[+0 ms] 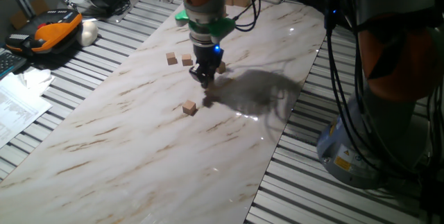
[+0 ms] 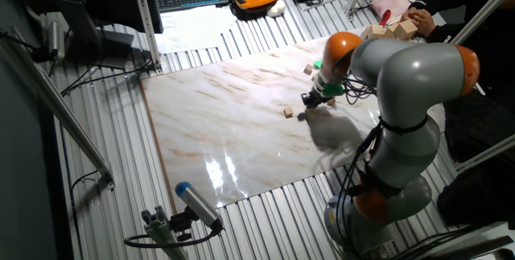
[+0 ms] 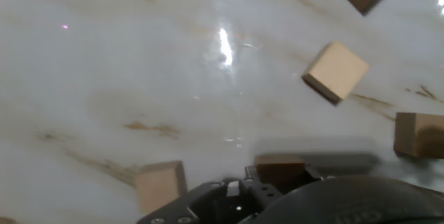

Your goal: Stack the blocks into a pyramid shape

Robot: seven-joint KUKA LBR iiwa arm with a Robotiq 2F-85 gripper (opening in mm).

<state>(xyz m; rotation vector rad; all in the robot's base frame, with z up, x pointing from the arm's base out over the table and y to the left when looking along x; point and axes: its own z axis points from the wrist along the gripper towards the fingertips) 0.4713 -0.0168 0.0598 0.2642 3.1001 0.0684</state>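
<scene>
Glossy marbled tabletop (image 1: 139, 134) on a slatted metal bench (image 1: 69, 78), two blocks (image 1: 179, 59) left of the tool (image 1: 205, 80), one lone block (image 1: 189, 107) just in front-left of it, tool low over the slab, fingers closed on a block.

I count five cubes (image 3: 335, 71) in my hand view, four on the one counter (image 3: 104, 78): three to the right, one near left; and one near centre, held in my fingers. One fixed view shows only four. The larger blocks (image 2: 394, 28) far off are too heaped to count.
</scene>
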